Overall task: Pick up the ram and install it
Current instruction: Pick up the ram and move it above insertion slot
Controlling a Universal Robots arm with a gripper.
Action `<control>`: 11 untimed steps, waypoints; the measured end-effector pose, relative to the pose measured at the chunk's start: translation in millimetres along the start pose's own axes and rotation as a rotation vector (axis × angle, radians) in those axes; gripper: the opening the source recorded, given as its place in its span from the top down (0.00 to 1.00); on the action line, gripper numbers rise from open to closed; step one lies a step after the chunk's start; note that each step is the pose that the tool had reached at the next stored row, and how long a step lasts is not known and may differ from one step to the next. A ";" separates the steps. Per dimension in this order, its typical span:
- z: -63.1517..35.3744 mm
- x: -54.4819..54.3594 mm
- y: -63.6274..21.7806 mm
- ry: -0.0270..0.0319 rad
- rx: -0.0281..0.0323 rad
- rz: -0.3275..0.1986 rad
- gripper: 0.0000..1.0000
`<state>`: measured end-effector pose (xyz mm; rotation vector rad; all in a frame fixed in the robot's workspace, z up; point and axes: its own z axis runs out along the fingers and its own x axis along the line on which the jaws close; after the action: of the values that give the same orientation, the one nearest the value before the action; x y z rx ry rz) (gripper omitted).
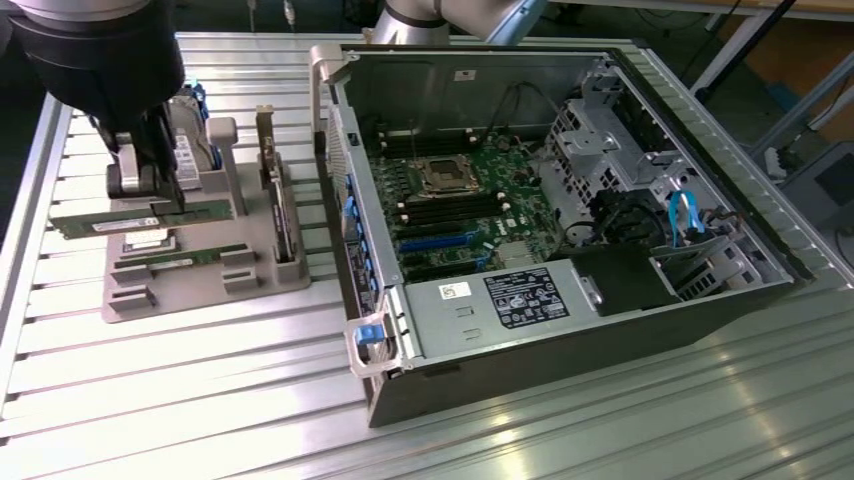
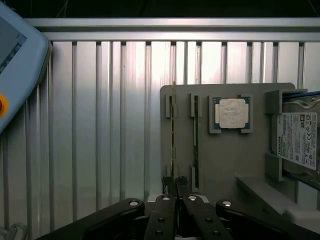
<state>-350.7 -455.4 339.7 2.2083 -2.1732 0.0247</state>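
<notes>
Green board, exterior view: the ram (image 1: 87, 224) hangs level in the upper left of the frame, clamped near its middle by the gripper (image 1: 150, 205), above the grey tray (image 1: 200, 290). Hazard: the pinch is narrow and the stick is long, so a sudden swing could twist it in the jaws. A tilted stick would likely jam in a slot of the motherboard (image 1: 481, 215) inside the open case (image 1: 561, 370), well apart toward the exterior view's right.

Wrist view: the ram (image 2: 173, 130) shows edge-on, running straight out from the closed gripper (image 2: 176, 184). Hazard: a second stick (image 2: 195, 140) sits just beside it in the tray (image 2: 225, 160), and sideways drift could snag it.
</notes>
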 end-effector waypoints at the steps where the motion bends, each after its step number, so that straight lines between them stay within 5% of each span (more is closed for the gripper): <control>1: -1.6 0.1 0.0 0.0001 -0.0001 0.000 0.88; 11: -17.6 0.7 0.4 0.0000 0.0000 0.000 0.88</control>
<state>-350.7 -455.4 357.3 2.2082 -2.1732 0.0247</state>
